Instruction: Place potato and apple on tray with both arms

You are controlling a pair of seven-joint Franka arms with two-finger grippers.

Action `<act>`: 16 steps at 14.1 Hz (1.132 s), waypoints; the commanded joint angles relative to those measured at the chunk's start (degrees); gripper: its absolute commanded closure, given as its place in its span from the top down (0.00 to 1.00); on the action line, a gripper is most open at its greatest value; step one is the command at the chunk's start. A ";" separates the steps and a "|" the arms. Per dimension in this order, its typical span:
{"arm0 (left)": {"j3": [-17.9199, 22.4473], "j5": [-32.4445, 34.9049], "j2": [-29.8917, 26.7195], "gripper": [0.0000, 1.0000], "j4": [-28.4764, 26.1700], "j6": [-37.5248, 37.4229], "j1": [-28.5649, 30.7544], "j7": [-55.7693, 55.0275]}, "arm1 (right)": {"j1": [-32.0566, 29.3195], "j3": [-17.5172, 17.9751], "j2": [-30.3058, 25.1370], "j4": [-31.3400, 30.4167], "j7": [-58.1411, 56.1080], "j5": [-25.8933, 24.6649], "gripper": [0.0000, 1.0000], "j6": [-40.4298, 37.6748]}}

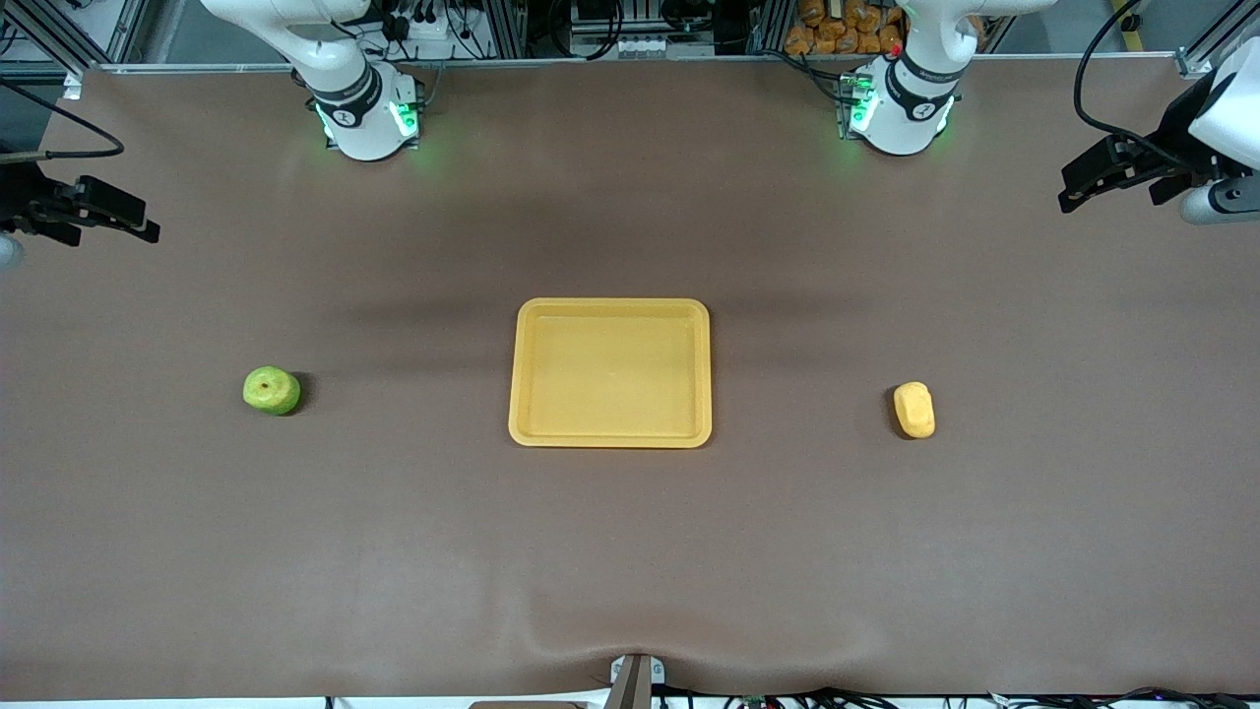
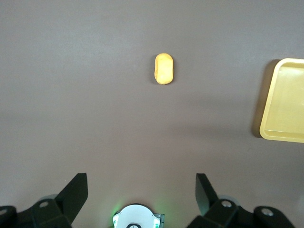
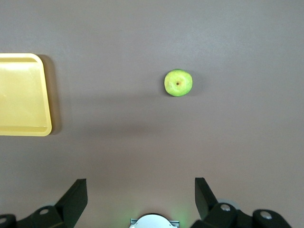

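Observation:
The yellow-orange tray (image 1: pixel 610 307) lies empty at the table's middle. The green apple (image 1: pixel 272 390) sits on the table toward the right arm's end, the oblong potato (image 1: pixel 914 410) toward the left arm's end; both lie apart from the tray. My right gripper (image 1: pixel 133 219) is held high over the table's edge at its own end, open and empty. My left gripper (image 1: pixel 1073 192) is held high at its own end, open and empty. The left wrist view shows its gripper (image 2: pixel 141 190), the potato (image 2: pixel 164 69) and the tray (image 2: pixel 285 102). The right wrist view shows its gripper (image 3: pixel 141 192), the apple (image 3: pixel 178 82) and the tray (image 3: pixel 23 95).
The two arm bases (image 1: pixel 369 108) (image 1: pixel 901 103) glow green at the table's edge farthest from the front camera. A small mount (image 1: pixel 635 679) sits at the nearest edge, where the brown table cover is wrinkled. Cables and frames stand past the bases.

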 commanded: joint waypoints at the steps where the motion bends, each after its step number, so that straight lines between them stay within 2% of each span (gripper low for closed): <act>1: -0.11 -0.06 0.70 1.00 1.87 -1.59 0.28 -0.15 | -0.09 0.12 -1.19 -1.10 0.20 -0.81 1.00 -0.11; 13: -0.72 -0.06 2.99 1.00 1.96 -2.38 0.02 -0.94 | 0.88 0.21 -0.32 -0.57 0.29 -0.98 1.00 -0.20; 16: -0.81 -0.24 5.18 1.00 1.96 -2.38 0.02 -0.50 | 0.35 0.04 3.36 2.22 0.12 -1.16 1.00 -0.02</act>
